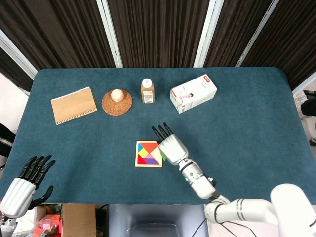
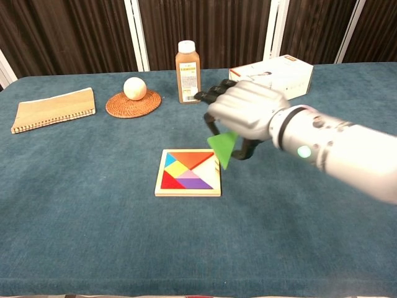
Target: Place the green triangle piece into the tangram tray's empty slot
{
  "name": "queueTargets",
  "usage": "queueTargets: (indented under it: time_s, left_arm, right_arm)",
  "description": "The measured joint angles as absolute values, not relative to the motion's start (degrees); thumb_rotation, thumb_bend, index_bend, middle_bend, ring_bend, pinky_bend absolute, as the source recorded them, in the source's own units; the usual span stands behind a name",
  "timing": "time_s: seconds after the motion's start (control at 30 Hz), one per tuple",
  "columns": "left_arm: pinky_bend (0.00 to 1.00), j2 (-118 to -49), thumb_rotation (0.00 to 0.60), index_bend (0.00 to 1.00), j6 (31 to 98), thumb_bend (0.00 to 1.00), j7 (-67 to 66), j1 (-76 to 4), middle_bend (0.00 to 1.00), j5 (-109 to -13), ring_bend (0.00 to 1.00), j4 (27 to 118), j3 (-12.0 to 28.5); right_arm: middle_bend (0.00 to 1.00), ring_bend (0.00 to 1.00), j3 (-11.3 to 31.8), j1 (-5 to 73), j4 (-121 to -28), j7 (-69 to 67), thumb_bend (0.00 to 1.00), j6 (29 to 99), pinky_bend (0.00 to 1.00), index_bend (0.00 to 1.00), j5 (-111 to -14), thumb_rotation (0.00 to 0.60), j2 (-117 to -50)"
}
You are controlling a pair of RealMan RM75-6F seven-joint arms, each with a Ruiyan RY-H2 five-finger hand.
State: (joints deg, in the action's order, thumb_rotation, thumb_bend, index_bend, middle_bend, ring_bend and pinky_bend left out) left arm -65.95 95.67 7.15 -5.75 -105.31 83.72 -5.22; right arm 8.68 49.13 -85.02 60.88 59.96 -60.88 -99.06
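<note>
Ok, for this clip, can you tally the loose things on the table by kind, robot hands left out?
Tangram tray: 1
Green triangle piece, held by the right hand: 1
Notebook: 1
Woven coaster: 1
Ball on the coaster: 1
Bottle: 1
Carton box: 1
Total: 7
</note>
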Motion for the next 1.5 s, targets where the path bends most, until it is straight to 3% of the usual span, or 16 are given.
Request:
queueTargets:
  time_s: [0.5,1.5]
  left_arm:
    - [0.02,-66.0,0.6,0.0,95.1,0.45,7.0,-5.9,0.0,-105.8,0.0,83.5,-5.6]
    - [0.02,-65.7,0.6,0.0,94.9,0.45,7.5,-6.1,0.0,-105.6,0.0,83.7,-5.6]
  right_arm:
    - [0.06,0.0,8.8,52.7,-77.3,69.0,0.43,61.4,0.0,0.69,-55.3,0.6,-106.9]
    - [0.06,0.0,7.2,54.3,-73.7,72.0,0.43,61.7,0.0,0.68,-54.1,0.6,-110.9]
